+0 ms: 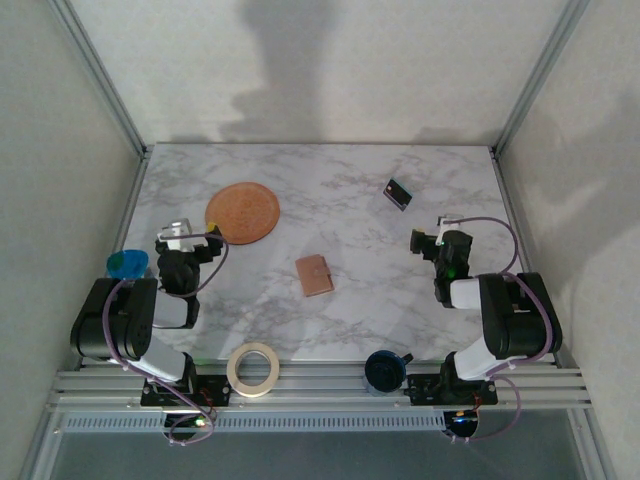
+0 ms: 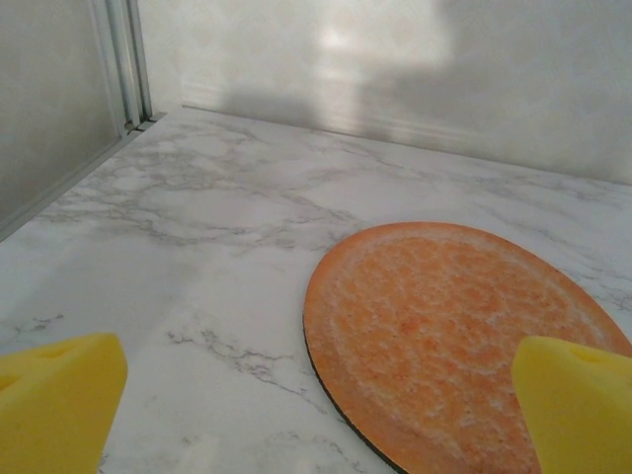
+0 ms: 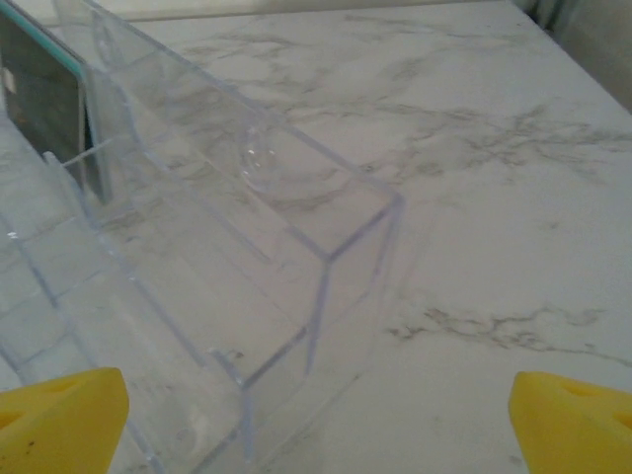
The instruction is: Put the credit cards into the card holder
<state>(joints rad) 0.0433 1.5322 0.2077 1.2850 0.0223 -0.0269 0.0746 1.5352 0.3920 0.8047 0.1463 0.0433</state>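
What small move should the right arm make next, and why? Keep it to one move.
Probably ease the right gripper forward and to its left, toward the dark card. Its jaws stand open and empty, the card sits in the clear stand just ahead of them, and the card holder lies apart on the table with no card at it.

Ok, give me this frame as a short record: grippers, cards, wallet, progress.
left gripper: open, empty, beside orange disc
right gripper: open, empty, facing clear plastic stand
card holder: tan wallet, flat mid-table, untouched
credit cards: one dark card seen, at the stand, far right
progress: nothing gripped; wallet and card lie apart
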